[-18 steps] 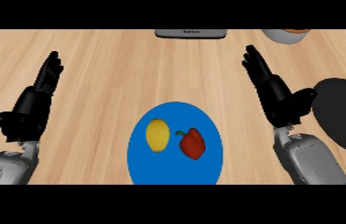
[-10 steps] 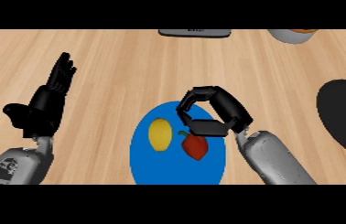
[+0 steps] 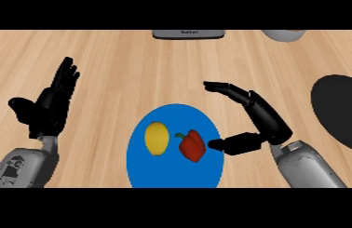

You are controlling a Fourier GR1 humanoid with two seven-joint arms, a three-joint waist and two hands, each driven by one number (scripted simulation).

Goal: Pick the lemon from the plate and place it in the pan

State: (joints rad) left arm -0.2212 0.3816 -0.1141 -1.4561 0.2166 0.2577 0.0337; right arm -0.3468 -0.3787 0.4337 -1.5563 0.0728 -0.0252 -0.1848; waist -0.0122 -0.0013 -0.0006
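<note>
A yellow lemon [image 3: 156,137] lies on the left half of a blue plate [image 3: 172,171] near the counter's front edge. Beside it on the plate sits a red pepper [image 3: 192,145]. My right hand [image 3: 265,120] hovers at the plate's right rim, fingers stretched leftward above the plate and thumb tip close to the pepper; it holds nothing. The black pan [image 3: 335,111] shows only partly at the right edge. My left hand [image 3: 48,106] rests open at the left, fingers up.
A dark grey flat device [image 3: 188,34] lies at the counter's far edge in the middle. A grey bowl-like object [image 3: 283,34] sits at the far right, partly cut off. Bare wooden counter lies between the plate and these.
My right hand has uncurled and shifted right, from over the plate's middle to its right rim. The left hand has barely moved. Lemon and pepper stay in place.
</note>
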